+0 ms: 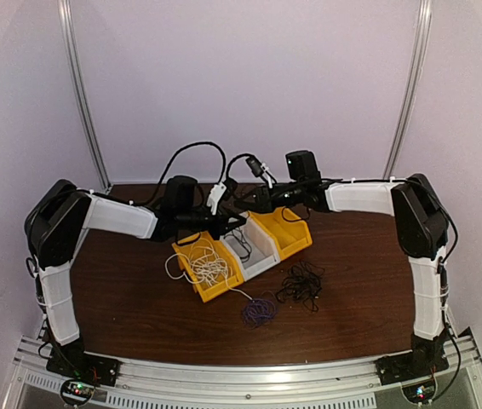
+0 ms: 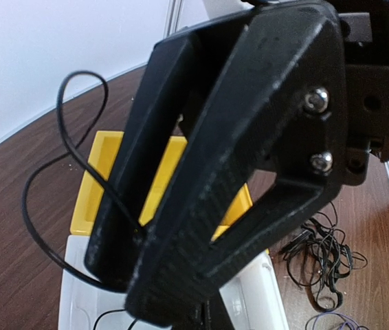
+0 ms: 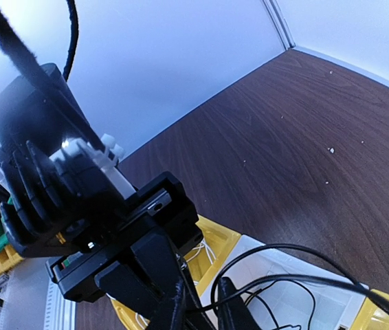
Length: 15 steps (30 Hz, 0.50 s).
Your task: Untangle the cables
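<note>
Where lifted above the white bin (image 1: 259, 253), found a thin black cable (image 2: 60, 110) pinched in the left gripper (image 2: 143, 275), fingers pressed together on it. Saw a black strand (image 3: 284, 245) crossing the narrow gap of the right gripper (image 3: 201, 313); could not tell whether nipped there. Noted a white cable (image 1: 209, 268) heaped in the left yellow bin (image 1: 205, 295). Noted a black tangle (image 1: 302, 285) and a purple coil (image 1: 260, 309) loose on the brown table (image 1: 139, 298), near each other, just in front of the bins.
</note>
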### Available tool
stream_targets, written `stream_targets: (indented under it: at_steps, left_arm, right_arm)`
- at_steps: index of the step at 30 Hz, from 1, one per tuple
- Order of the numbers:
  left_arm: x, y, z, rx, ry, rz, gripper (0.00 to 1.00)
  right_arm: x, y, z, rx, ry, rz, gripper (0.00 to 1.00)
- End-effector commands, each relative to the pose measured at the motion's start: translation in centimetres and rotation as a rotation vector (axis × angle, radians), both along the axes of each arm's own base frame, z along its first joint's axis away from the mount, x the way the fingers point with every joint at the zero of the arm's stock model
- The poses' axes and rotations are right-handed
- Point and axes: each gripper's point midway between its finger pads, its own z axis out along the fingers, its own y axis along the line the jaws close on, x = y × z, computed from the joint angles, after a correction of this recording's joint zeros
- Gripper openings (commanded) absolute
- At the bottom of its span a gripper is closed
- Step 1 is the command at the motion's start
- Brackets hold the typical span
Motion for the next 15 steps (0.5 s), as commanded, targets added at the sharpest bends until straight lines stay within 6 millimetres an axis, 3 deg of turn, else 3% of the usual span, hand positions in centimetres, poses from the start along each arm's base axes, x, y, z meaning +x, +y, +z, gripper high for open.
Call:
stream_targets:
  at_steps: [1,3,5,10,15]
  left_arm:
    - [-0.2,-0.2,1.8,-0.036,-0.059,-0.018,0.0]
    - [-0.1,-0.1,1.8,-0.033,-0.056,-0.003,0.0]
    - [0.3,0.2,1.7,-0.021,-0.046,0.03,0.01]
    - [0.5,1.9,2.5,0.011,-0.056,0.119,0.37]
    - [-1.2,3.5,4.7,0.008,-0.072,0.137,0.62]
  right_arm:
    - [0.3,0.3,0.3,0.009,-0.017,-0.002,0.1]
    - [0.4,0.3,0.1,0.002,-0.017,-0.008,0.01]
    - [0.8,0.1,-0.3,-0.017,-0.024,-0.034,0.0]
    - [1.5,-0.4,-1.2,-0.09,-0.061,-0.086,0.0]
    - [1.3,-0.6,-3.5,-0.169,-0.066,-0.098,0.0]
